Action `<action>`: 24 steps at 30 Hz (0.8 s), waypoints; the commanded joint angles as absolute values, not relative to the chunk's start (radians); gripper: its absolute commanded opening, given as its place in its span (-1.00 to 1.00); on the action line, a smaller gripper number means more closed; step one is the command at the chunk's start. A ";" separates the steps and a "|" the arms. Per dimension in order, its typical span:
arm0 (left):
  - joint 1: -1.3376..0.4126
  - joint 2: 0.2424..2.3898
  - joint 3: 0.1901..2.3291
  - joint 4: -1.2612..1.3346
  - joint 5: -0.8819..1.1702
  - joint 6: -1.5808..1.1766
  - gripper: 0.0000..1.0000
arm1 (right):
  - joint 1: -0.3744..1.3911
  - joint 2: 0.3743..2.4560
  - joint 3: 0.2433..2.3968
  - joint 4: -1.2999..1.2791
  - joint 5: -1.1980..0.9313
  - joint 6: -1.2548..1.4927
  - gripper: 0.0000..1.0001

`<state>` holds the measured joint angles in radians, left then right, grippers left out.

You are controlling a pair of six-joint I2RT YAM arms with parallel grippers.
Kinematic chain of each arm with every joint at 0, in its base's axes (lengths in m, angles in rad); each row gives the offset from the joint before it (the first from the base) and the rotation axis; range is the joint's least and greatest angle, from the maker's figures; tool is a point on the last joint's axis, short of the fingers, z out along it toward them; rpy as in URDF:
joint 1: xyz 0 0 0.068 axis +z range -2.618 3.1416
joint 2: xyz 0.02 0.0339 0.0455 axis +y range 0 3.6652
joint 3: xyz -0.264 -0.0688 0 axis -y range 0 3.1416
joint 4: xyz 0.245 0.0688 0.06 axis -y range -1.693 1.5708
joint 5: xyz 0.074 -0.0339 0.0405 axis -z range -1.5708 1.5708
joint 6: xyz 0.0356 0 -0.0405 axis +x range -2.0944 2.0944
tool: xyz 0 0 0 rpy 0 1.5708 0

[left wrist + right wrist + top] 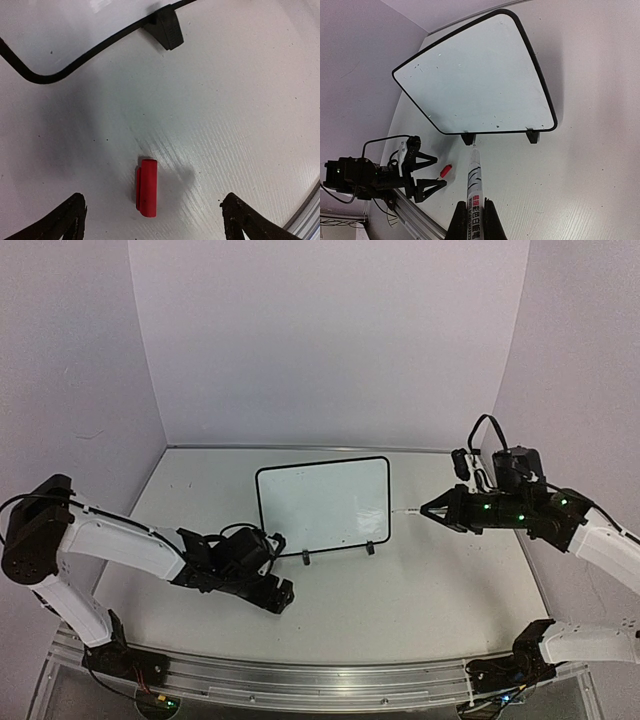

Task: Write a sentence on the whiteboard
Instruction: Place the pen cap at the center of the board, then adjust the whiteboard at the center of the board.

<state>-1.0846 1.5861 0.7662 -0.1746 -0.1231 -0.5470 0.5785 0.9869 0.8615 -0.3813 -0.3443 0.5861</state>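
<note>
On table (430, 585) centre: whiteboard (322, 505) standing upright, blank.
Top: left gripper (280, 568) low, jaws apart; left wrist: red cap (147, 187) loose between, could roll; right wrist: right gripper (472, 212) clamped on marker (474, 172); risks tipping board if pressed hard.

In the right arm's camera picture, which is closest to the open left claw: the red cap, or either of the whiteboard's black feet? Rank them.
1. The red cap, lying on the table between the left gripper's open fingers.
2. The whiteboard's near foot, on the left arm's side.
3. The far foot, further right.
</note>
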 commanded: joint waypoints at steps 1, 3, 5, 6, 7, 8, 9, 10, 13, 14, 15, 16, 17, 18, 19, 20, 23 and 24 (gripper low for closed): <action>-1.055 1.450 0.809 -0.294 -0.152 -0.531 0.97 | 0.578 0.961 0.843 -0.352 -0.315 0.597 -1.00; -1.031 1.388 0.813 -0.340 -0.133 -0.517 0.99 | 0.578 0.959 0.840 -0.353 -0.311 0.596 -1.00; -0.991 1.327 0.815 -0.368 -0.088 -0.496 0.99 | 0.579 0.957 0.838 -0.352 -0.304 0.595 -1.00; -0.963 1.298 0.822 -0.385 -0.054 -0.481 0.99 | 0.579 0.958 0.837 -0.353 -0.300 0.594 -1.00; -0.938 1.276 0.831 -0.403 -0.021 -0.467 0.99 | 0.578 0.959 0.836 -0.353 -0.297 0.593 -1.00; -0.914 1.265 0.851 -0.432 -0.002 -0.448 0.99 | 0.578 0.958 0.836 -0.353 -0.294 0.593 -1.00; -0.894 1.253 0.878 -0.457 0.029 -0.426 0.99 | 0.578 0.960 0.836 -0.352 -0.291 0.592 -1.00; -0.869 1.250 0.903 -0.492 0.047 -0.410 0.99 | 0.578 0.961 0.836 -0.351 -0.289 0.591 -1.00; -0.785 1.259 0.981 -0.560 0.080 -0.356 0.99 | 0.578 0.963 0.833 -0.347 -0.287 0.595 -1.00; -0.752 1.268 1.003 -0.569 0.105 -0.337 0.99 | 0.578 0.962 0.830 -0.344 -0.288 0.597 -1.00; -0.714 1.277 1.025 -0.572 0.140 -0.320 0.99 | 0.578 0.961 0.827 -0.340 -0.288 0.598 -1.00; -0.677 1.294 1.050 -0.573 0.168 -0.302 0.99 | 0.578 0.959 0.824 -0.339 -0.286 0.601 -1.00; -0.642 1.311 1.075 -0.574 0.195 -0.284 0.99 | 0.578 0.956 0.820 -0.337 -0.284 0.604 -1.00; -0.619 1.332 1.101 -0.582 0.224 -0.265 0.99 | 0.578 0.952 0.818 -0.334 -0.283 0.607 -1.00; -0.603 1.364 1.131 -0.591 0.250 -0.246 0.99 | 0.578 0.951 0.817 -0.330 -0.281 0.608 -1.00; -0.594 1.387 1.166 -0.600 0.263 -0.227 0.99 | 0.578 0.947 0.816 -0.330 -0.279 0.611 -1.00; -0.593 1.465 1.238 -0.615 0.296 -0.184 0.99 | 0.578 0.938 0.815 -0.325 -0.269 0.615 -1.00; -0.592 1.487 1.257 -0.610 0.305 -0.175 0.99 | 0.579 0.935 0.815 -0.324 -0.266 0.616 -1.00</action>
<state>-0.5881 1.4115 1.1622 -0.5730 0.2033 -0.2686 0.5785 0.9644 0.8170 -0.3642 -0.2981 0.6039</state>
